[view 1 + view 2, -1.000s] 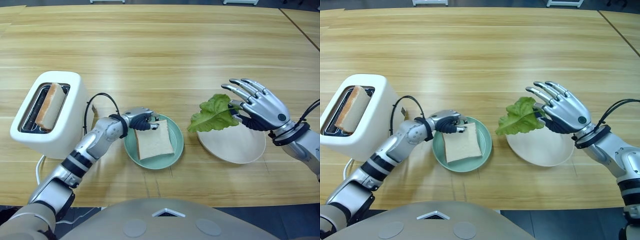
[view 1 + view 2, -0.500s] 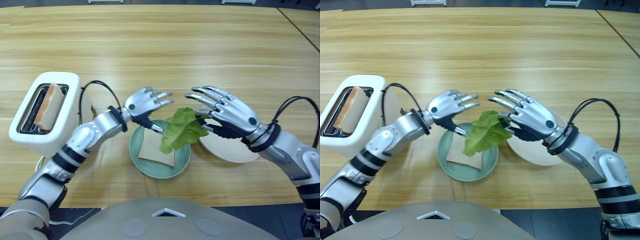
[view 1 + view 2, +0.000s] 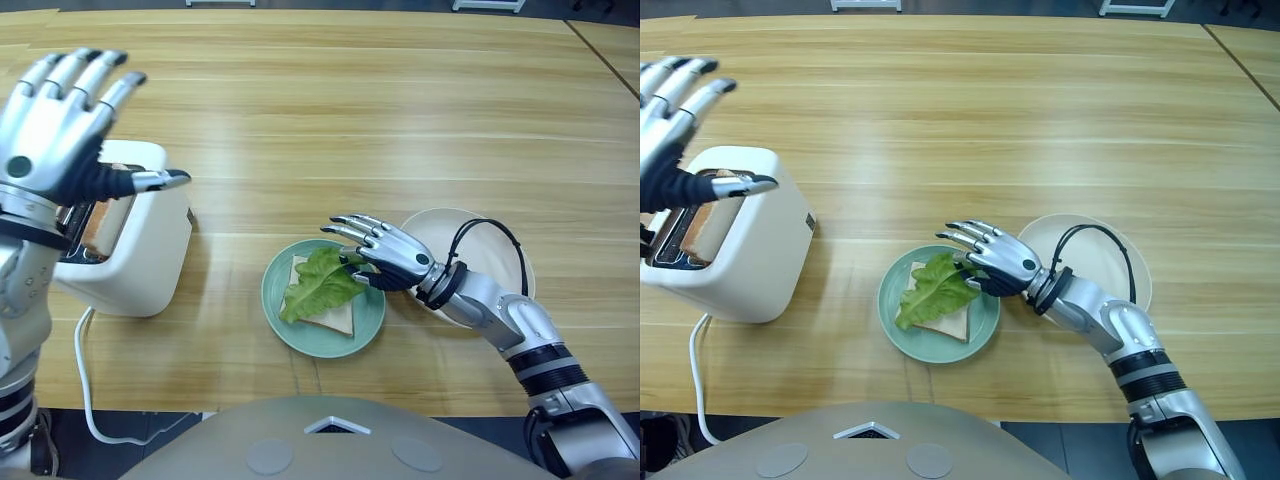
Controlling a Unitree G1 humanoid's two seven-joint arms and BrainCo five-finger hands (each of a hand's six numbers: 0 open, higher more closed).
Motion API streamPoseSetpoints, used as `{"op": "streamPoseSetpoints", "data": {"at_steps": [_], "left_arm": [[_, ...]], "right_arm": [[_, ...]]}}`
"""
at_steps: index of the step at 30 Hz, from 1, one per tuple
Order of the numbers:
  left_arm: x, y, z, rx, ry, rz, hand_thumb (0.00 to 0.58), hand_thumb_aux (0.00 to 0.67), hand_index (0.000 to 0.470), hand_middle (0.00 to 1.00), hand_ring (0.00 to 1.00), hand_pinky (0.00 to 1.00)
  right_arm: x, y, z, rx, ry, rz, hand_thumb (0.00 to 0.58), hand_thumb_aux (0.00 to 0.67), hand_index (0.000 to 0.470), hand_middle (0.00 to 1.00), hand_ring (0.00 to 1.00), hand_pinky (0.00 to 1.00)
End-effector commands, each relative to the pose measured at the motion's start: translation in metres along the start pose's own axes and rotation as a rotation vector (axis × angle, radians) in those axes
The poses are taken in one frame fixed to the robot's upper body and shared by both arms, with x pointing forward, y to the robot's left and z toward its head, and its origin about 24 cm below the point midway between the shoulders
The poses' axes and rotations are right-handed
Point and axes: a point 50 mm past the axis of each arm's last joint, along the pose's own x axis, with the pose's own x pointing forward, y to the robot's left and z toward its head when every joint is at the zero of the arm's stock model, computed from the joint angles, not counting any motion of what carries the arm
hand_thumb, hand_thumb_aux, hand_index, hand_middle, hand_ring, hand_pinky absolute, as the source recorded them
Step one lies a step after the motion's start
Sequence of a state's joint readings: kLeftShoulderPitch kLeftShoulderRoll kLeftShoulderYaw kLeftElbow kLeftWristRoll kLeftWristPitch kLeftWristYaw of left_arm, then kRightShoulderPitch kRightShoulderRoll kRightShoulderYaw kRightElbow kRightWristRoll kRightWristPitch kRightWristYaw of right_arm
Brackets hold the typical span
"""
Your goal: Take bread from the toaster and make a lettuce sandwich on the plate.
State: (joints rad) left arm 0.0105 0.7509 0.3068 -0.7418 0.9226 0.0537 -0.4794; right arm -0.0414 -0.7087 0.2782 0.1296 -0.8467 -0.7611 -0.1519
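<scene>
Right hand [image 3: 392,258], pinch on lettuce [image 3: 318,288] atop bread [image 3: 341,320]

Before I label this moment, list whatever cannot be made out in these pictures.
- Bread in the toaster: the raised left hand covers most of the slot in both eye views.
- Slice on the green plate: the lettuce hides most of it.
- Whether the right hand holds the lettuce: the hand itself covers the contact.
- Beige plate: the right forearm crosses its near side.
</scene>
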Motion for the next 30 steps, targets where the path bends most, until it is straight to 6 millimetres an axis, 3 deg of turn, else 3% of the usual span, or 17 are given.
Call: {"op": "streamPoseSetpoints", "data": {"at_steps": [1,2,3,4,5,9,10,11,12,13,16,17,18,30], "left_arm": [[-0.007,-0.022,-0.025,-0.02,0.151,-0.182,0.0,0.0,0.0,0.0,0.0,0.0],[-0.01,-0.033,-0.027,-0.029,0.17,-0.251,0.0,0.0,0.0,0.0,0.0,0.0],[-0.014,-0.042,-0.028,-0.042,0.191,-0.313,0.0,0.0,0.0,0.0,0.0,0.0],[-0.017,-0.051,-0.029,-0.043,0.204,-0.368,0.0,0.0,0.0,0.0,0.0,0.0],[-0.02,-0.058,-0.029,-0.028,0.212,-0.423,0.0,0.0,0.0,0.0,0.0,0.0],[-0.025,-0.078,-0.021,-0.046,0.198,-0.563,0.009,0.005,0.004,0.0,0.0,0.0],[-0.026,-0.08,-0.019,-0.049,0.196,-0.579,0.41,0.307,0.216,0.0,0.0,0.0],[-0.027,-0.081,-0.018,-0.048,0.199,-0.59,0.512,0.441,0.31,0.0,0.0,0.0],[-0.027,-0.082,-0.018,-0.048,0.196,-0.6,0.574,0.602,0.422,0.0,0.0,0.0],[-0.027,-0.082,-0.018,-0.055,0.201,-0.594,0.58,0.67,0.47,0.0,0.0,0.0],[-0.017,-0.065,-0.022,-0.11,0.229,-0.459,0.58,0.67,0.47,0.0,0.0,0.0],[-0.012,-0.054,-0.025,-0.125,0.243,-0.37,0.58,0.67,0.47,0.26,0.26,0.26],[-0.008,-0.044,-0.028,-0.133,0.252,-0.296,0.58,0.67,0.47,0.99,0.99,0.99],[0.005,0.046,-0.043,-0.217,0.193,0.209,0.58,0.67,0.47,1.0,1.0,1.0]], "right_arm": [[0.004,0.007,-0.001,-0.019,-0.003,0.027,0.58,0.67,0.47,0.0,0.0,0.0],[0.004,0.008,-0.002,-0.027,0.001,0.036,0.58,0.67,0.47,0.0,0.0,0.0],[0.004,0.009,-0.002,-0.038,0.004,0.038,0.506,0.431,0.302,0.0,0.0,0.0],[0.004,0.008,-0.002,-0.046,0.007,0.036,0.04,0.024,0.017,0.0,0.0,0.0],[0.004,0.006,-0.002,-0.05,0.009,0.029,0.0,0.0,0.0,0.0,0.0,0.0],[0.004,-0.007,0.0,-0.07,0.009,-0.033,0.0,0.0,0.0,0.0,0.0,0.0],[0.003,-0.011,0.0,-0.074,0.01,-0.05,0.0,0.0,0.0,0.0,0.0,0.0],[0.003,-0.015,0.001,-0.079,0.011,-0.063,0.0,0.0,0.0,0.0,0.0,0.0],[0.002,-0.019,0.001,-0.084,0.014,-0.076,0.0,0.0,0.0,0.0,0.0,0.0],[0.001,-0.022,0.0,-0.086,0.018,-0.09,0.0,0.0,0.0,0.0,0.0,0.0],[-0.001,-0.03,0.0,-0.099,0.027,-0.121,0.0,0.0,0.0,0.0,0.0,0.0],[-0.002,-0.032,0.001,-0.102,0.029,-0.129,0.0,0.0,0.0,0.0,0.0,0.0],[-0.003,-0.034,0.001,-0.104,0.031,-0.133,0.0,0.0,0.0,0.0,0.0,0.0],[-0.013,-0.054,0.003,-0.159,0.043,-0.226,0.0,0.0,0.0,0.0,0.0,0.0]]}}
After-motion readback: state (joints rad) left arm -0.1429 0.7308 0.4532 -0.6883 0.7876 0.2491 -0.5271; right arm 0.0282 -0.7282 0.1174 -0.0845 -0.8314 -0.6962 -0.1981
